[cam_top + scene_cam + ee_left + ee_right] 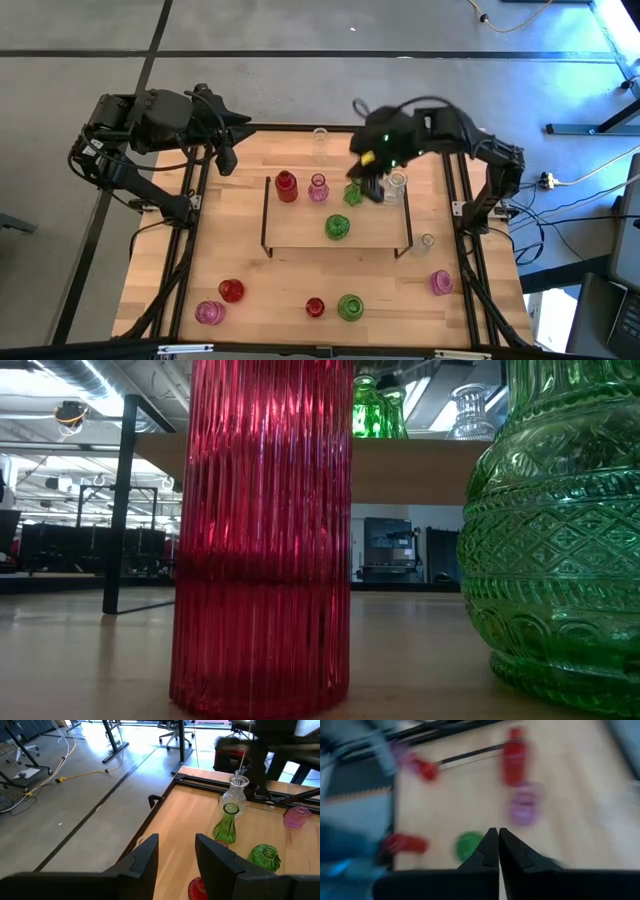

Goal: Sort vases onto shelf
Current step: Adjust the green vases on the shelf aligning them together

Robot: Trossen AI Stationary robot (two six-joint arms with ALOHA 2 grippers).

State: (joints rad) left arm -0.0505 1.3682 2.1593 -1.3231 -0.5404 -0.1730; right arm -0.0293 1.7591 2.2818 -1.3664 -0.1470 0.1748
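Light wood forms both the table (230,240) and the low shelf (300,225) standing at its middle on thin black legs. On the shelf, five vases are seen from above: a red bottle-shaped vase (286,185) near the far left corner, a pink vase (318,188) just beside it, a green bottle-shaped vase (353,194) next along the far edge, a clear vase (396,184) at the far right, and a round green vase (338,227) nearer the front edge.

The right claw (372,188) is held above the shelf's far right part, between the green bottle-shaped vase and the clear vase; its fingers (490,851) are pressed together and nothing is gripped. The left claw (228,160) is kept over the table's far left corner, well apart from the shelf, with its fingers (145,857) parted to a middling gap and empty.

Off the shelf, a clear vase (320,142) is placed at the table's far edge and a small clear one (427,242) just right of the shelf. Along the near edge are set a pink round vase (209,312), a red round vase (231,291), a small red vase (315,307), a green vase (350,307) and a pink vase (441,282) toward the right.
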